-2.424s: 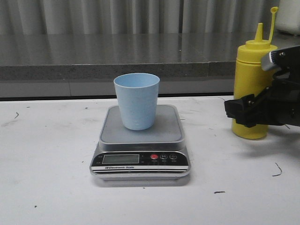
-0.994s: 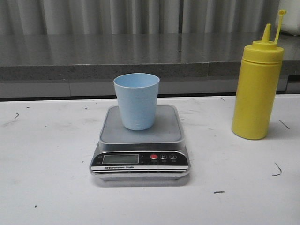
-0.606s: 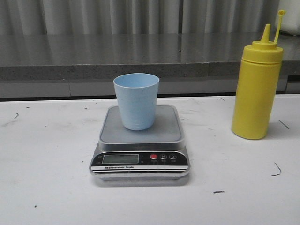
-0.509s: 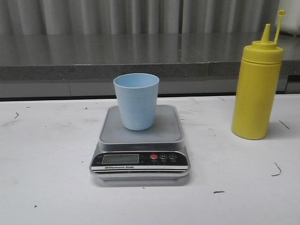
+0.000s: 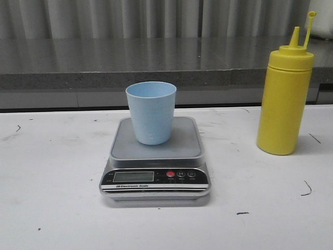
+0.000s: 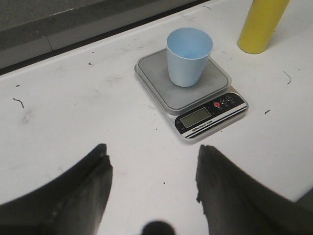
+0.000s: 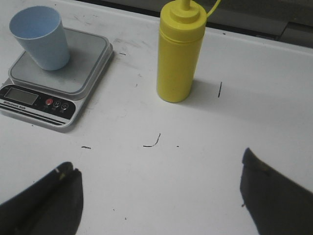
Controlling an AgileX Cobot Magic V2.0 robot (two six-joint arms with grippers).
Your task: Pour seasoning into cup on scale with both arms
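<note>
The cup (image 5: 151, 112) stands upright on the scale (image 5: 155, 161), and the seasoning (image 5: 285, 96) stands on the worktop (image 5: 52, 198) well to the scale's right. The left hand (image 6: 151, 178) hangs part open and the right hand (image 7: 159, 188) spread wide, both, grasping nothing, back from the scale.

Neither arm appears in the front view; both are seen only through their own wrist cameras.

Left gripper (image 6: 151, 191): two dark fingers (image 6: 83, 191) partly open, with nothing between them. The gripper is raised above the counter (image 6: 73, 112) and touches nothing. A small dark rounded part of the gripper body shows between the finger bases at the picture's edge.

Right gripper (image 7: 161, 196): two dark fingers (image 7: 49, 200) spread very wide, one at each lower corner of its view, with nothing between them. It is likewise held above the counter, looking down at an angle, in contact with nothing.
</note>
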